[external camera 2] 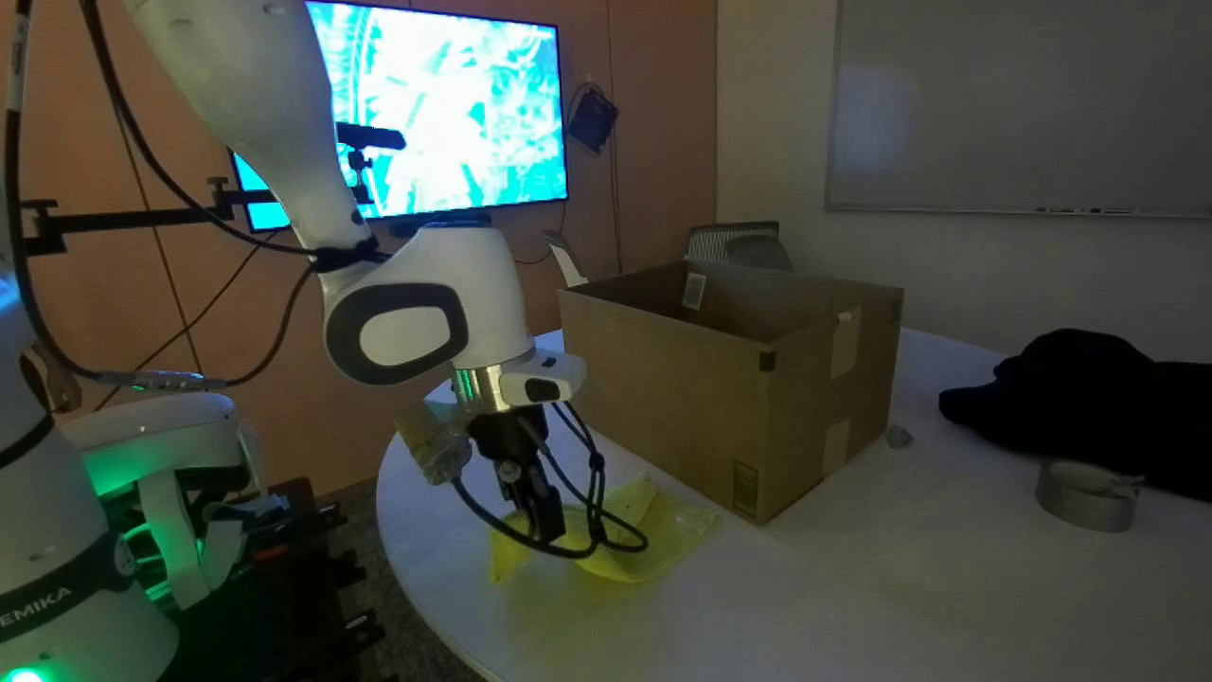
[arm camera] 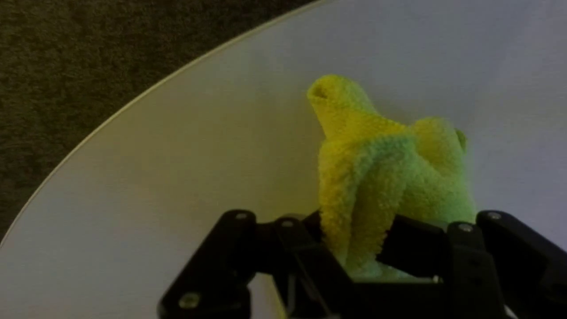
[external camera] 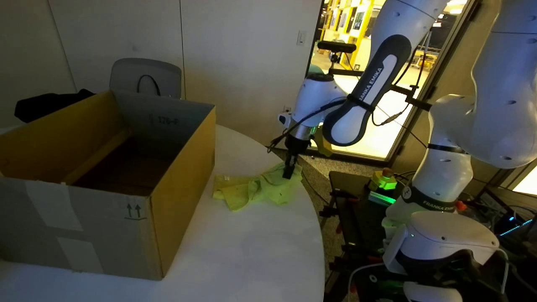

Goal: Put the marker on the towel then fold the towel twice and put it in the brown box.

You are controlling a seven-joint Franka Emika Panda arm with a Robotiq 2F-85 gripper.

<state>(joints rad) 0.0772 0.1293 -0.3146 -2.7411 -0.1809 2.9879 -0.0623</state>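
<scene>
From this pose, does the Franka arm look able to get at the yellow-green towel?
Probably yes: the wrist view shows a fold of the towel between the fingers; in an exterior view, the cardboard box stands clear of them. Whether they grip that fold is unclear.

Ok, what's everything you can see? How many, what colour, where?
brown box: one, tan, on the table
towel: one, yellow-green, crumpled on the table
table: one, white, under the brown box
tape roll: one, grey, on the table
dark bundle: one, black, on the table
small lump: one, grey, near the brown box
chairs: at least one, grey, beyond the brown box
screen: one, turquoise and white, on a wall
whiteboard: one, greyish, on a wall
glass panel: one, bright yellowish, beyond the table
button unit: one, yellow, beside the table
robot arm: one, white and black, over the table
gripper: one, black, closed on the towel
</scene>
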